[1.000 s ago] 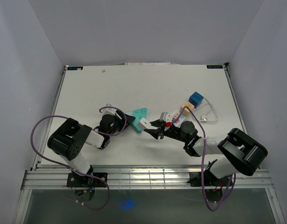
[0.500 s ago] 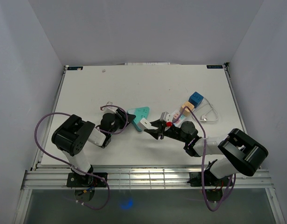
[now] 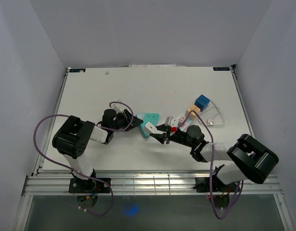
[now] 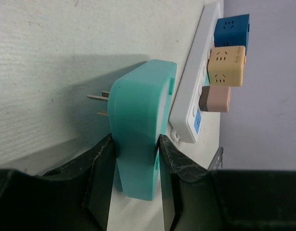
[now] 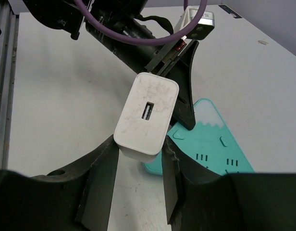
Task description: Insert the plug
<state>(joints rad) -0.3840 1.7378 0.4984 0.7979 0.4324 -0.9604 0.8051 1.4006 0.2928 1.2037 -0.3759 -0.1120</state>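
The left claw [image 4: 135, 161] is closed on the teal adapter [image 4: 138, 120], one black finger pressed against its socket face and the other against its back, with no gap showing on either side. From above, the teal adapter [image 3: 150, 119] sits near the middle of the table [image 3: 90, 91]. The left claw [image 3: 137, 123] reaches it from its left side. Three metal prongs [image 4: 99, 104] stick out of the adapter's back toward the tabletop. Whether they touch the surface cannot be told. In the right wrist view the teal adapter [image 5: 213, 139] shows its socket face, with slots and a small mountain pattern, and a finger of the left claw [image 5: 184, 98] rests on its near-left edge. The right claw [image 5: 138, 156] is clamped on a white charger [image 5: 147, 115], gripping its lower end between both fingers, with the USB port [image 5: 148, 111] facing the camera. Seen from above, the white charger [image 3: 151, 127] is just at the adapter's near-right edge, in the right claw [image 3: 157, 131]. Whether the two actually touch cannot be told. Well to the right of the adapter lies a white power strip [image 3: 184, 121] carrying a blue cube [image 3: 202, 102] and a tan cube [image 3: 193, 113], and a white cable [image 3: 216, 119] loops beyond them. The left wrist view shows the same power strip [image 4: 195, 103] past the adapter, with the blue cube [image 4: 232, 30], the tan cube [image 4: 227, 65] and a dusty pink cube [image 4: 215, 98] seated in a row along it.
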